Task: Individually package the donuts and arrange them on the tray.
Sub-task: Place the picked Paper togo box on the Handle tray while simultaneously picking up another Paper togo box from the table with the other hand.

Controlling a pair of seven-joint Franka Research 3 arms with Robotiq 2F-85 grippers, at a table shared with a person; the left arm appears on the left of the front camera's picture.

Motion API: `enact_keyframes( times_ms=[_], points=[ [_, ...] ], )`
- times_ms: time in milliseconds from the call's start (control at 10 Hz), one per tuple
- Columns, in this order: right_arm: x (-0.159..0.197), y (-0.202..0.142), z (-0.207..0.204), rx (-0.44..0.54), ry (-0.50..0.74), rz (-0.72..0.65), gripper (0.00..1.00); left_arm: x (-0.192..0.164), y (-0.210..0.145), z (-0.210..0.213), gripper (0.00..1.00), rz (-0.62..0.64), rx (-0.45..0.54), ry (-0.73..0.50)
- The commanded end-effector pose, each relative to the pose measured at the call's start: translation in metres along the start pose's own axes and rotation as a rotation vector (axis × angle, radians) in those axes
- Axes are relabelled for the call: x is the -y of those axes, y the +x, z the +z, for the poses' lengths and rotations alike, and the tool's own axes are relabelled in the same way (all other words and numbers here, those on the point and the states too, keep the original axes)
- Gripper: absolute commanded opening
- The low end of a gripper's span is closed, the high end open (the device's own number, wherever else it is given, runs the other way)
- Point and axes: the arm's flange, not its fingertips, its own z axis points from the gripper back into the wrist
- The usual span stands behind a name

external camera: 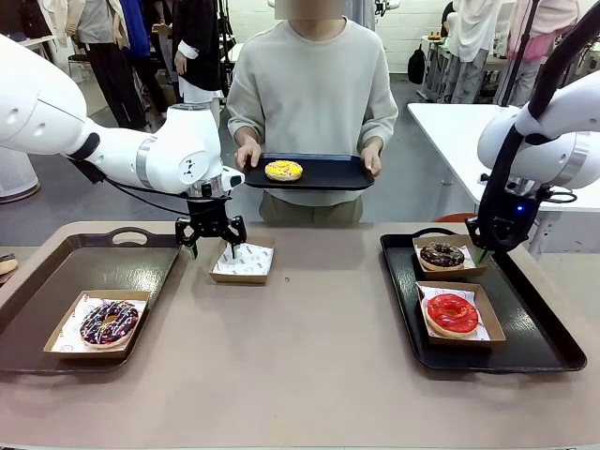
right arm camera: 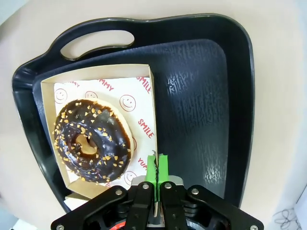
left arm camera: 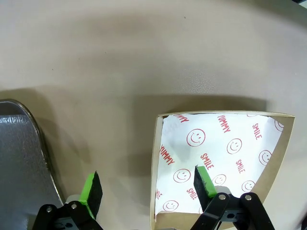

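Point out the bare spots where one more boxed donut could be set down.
The left dark plastic tray is bare behind the striped sprinkled donut. The beige tabletop is free between both trays. The right dark tray is crowded: chocolate sprinkled donut, glossy red donut, leaving its right strip.

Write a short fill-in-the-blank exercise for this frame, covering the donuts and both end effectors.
1. The person's tray carries the ____-iced donut.
2. The left end effector, jaws open, straddles one wall of a paper box that holds ____ donut.
3. The right end effector is ____, beside the boxed chocolate donut.
4. The red donut sits on the robot's ____ tray.

Missing words: yellow; no; shut; right
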Motion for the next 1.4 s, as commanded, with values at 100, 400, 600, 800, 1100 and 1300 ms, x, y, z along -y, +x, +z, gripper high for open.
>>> enact_keyframes(
  times_ms=[100,400,600,800,1100,1300],
  points=[
    [-0.0043,0.0097,-0.0039,0.010,-0.010,-0.005,0.01,0.0017,0.0055,0.0013,1.00,0.010,-0.016,-0.011],
    [-0.0052,0.0084,-0.0023,0.004,-0.002,0.007,0.61,0.0008,0.0051,0.0038,0.41,0.011,-0.011,-0.023],
    [-0.0056,0.0083,-0.0025,0.003,-0.001,0.004,1.00,0.0005,0.0046,0.0069,0.00,0.015,-0.005,-0.030],
    [-0.0059,0.0087,-0.0022,0.006,0.000,0.002,0.87,-0.0003,0.0042,0.0100,0.16,0.022,0.003,-0.037],
    [-0.0048,0.0093,-0.0014,0.010,0.007,0.000,1.00,0.0003,0.0039,0.0100,0.00,0.022,-0.002,-0.045],
    [-0.0034,0.0086,-0.0013,0.010,0.014,-0.001,1.00,0.0000,0.0039,0.0097,0.00,0.027,-0.009,-0.042]
  ],
)
